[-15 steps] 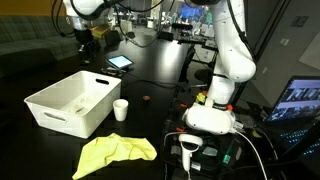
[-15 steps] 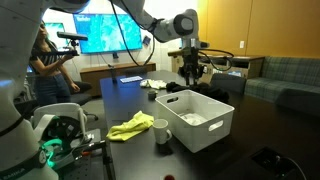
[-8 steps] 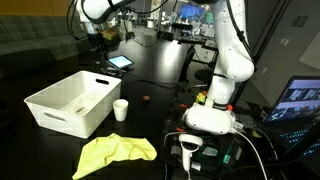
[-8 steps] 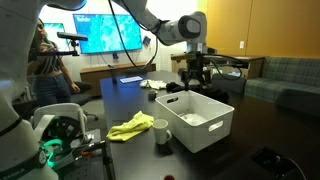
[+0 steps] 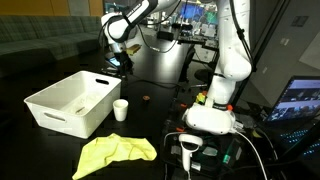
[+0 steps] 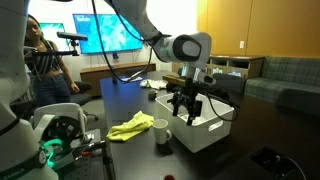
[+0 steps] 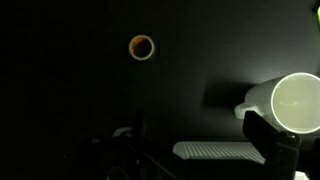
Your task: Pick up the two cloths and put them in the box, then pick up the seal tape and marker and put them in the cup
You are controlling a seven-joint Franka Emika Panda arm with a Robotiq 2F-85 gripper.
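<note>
My gripper (image 5: 118, 63) (image 6: 188, 112) hangs over the dark table by the box's far corner. Its jaws stand open with nothing between them. In the wrist view the gripper (image 7: 190, 155) shows a ribbed pad (image 7: 225, 150) near the bottom edge. The seal tape (image 7: 141, 47) (image 5: 146, 98) is a small ring on the table, apart from the gripper. The white cup (image 7: 296, 103) (image 5: 121, 109) (image 6: 162, 133) stands upright beside the white box (image 5: 50, 108) (image 6: 215, 135). The yellow cloth (image 5: 118, 152) (image 6: 133, 126) lies crumpled on the table. I can pick out the white cloth but not the marker.
The robot's base (image 5: 212, 118) stands beside the table near the cloth. A tablet (image 5: 120, 62) lies beyond the box. A laptop (image 5: 300, 100) glows at one edge. A person (image 6: 45, 65) stands by a wall screen.
The arm has swung across and come down towards the table by the cup and tape. The jaws stand wider than a second ago.
</note>
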